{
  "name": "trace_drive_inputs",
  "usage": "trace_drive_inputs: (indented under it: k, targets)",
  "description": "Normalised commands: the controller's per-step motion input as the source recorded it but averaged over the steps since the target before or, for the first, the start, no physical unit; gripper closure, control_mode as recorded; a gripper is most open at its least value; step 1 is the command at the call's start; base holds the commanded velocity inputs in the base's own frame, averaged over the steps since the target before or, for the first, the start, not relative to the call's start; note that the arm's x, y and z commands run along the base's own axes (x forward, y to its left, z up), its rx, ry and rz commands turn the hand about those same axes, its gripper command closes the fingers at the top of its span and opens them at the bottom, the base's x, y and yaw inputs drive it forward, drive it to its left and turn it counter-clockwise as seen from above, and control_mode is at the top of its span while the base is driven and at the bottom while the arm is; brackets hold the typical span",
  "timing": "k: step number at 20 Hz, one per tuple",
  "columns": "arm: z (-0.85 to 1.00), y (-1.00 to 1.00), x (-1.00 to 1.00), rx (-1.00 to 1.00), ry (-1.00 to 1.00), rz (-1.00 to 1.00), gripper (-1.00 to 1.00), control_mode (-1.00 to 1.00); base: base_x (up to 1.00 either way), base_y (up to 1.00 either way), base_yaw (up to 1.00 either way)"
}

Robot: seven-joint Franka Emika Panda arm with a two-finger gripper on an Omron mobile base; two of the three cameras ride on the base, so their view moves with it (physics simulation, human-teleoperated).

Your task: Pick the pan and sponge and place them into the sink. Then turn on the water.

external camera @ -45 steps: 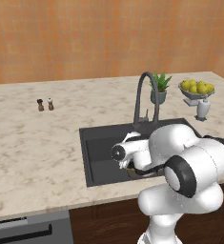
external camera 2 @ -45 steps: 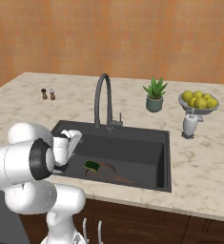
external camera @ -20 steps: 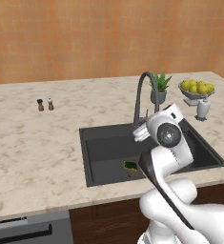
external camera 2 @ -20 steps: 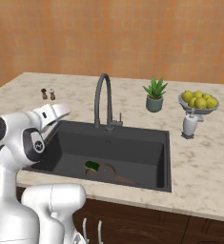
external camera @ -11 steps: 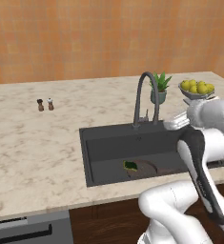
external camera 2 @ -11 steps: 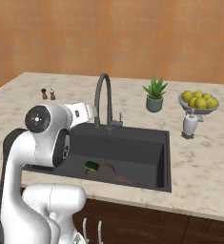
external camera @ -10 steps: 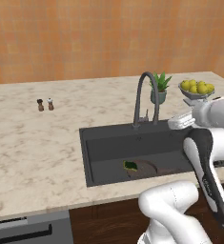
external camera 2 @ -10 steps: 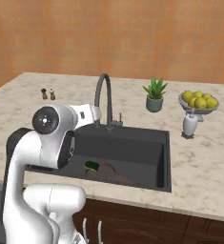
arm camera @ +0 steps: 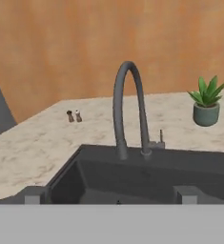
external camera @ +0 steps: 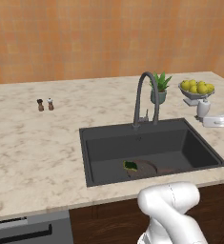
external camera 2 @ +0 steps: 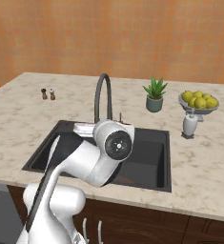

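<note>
Our gripper (arm camera: 111, 195) is open and holds nothing. The pan (external camera: 144, 167) and sponge (external camera: 130, 165) lie in the sink (external camera: 104, 136) below it. The faucet (arm camera: 129, 109) stands just ahead; we could bump its arch.

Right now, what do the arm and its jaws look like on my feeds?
The arm is glossy white with rounded segments and a dark round joint cap; a dark strip runs down its lower link. The gripper shows two small square grey finger tips. No cables or markings are visible.
</note>
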Motion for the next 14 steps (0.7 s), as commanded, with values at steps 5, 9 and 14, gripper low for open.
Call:
trace_drive_inputs:
  k: [5, 9, 14]
  targets:
    - [-0.16, -0.16, 0.20, 0.07, 0.37, 0.07, -1.00, -1.00, 0.00, 0.00, 0.00]
    - [-0.01, -0.20, 0.25, 0.26, 0.23, 0.00, -1.00, -1.00, 0.00, 0.00, 0.00]
    - [-0.16, -0.02, 0.14, 0.22, 0.14, -0.09, -1.00, -1.00, 0.00, 0.00, 0.00]
